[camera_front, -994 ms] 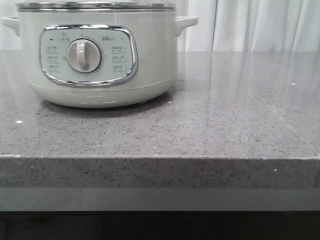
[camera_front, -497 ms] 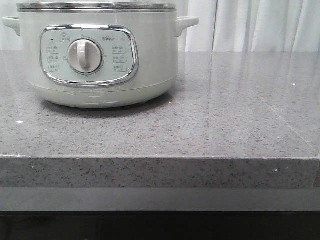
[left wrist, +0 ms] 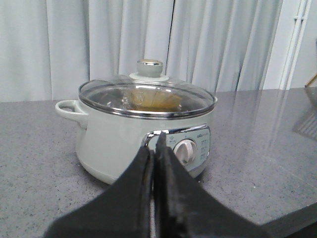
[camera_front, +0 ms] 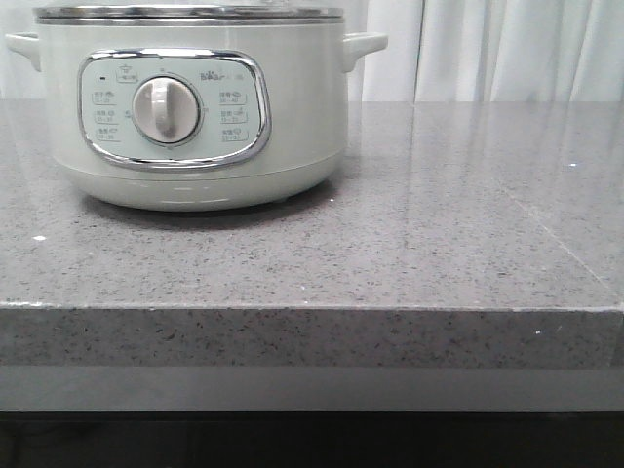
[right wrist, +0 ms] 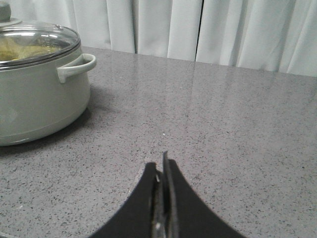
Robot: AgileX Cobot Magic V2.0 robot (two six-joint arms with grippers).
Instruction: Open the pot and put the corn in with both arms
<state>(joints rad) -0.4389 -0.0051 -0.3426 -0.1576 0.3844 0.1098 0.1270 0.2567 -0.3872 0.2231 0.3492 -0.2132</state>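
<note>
Two pincers show, each only in its own wrist view, and both are pressed together with nothing between the black fingers. The left pincer [left wrist: 154, 148] has its tips level with the pot [left wrist: 141, 136], which stands just beyond it on the table [left wrist: 34, 163]; whether the tips touch the pot's wall cannot be told. The right pincer [right wrist: 164, 161] hangs over bare table, with the pot well off to one side and partly cut by the frame edge.

The pot is round, smooth and pale green, with a looped handle [left wrist: 69, 108] on each side. Its lid [left wrist: 146, 96] is clear glass in a steel rim, domed, with a round knob [left wrist: 150, 68] on top. The front carries a chrome-framed panel [camera_front: 174, 109] with a silver-white dial [camera_front: 165, 108] in the middle; the small markings around the dial are too fine to read. Through the glass something yellowish shows inside, blurred by reflections, so what it is cannot be told. No corn can be made out for certain in any view.

The table is grey speckled stone, polished enough to reflect the white pleated curtain [right wrist: 223, 29] behind it. In the front view the pot's lid is cut off by the top edge, neither pincer appears, and the table's thick front edge runs across the lower part.
</note>
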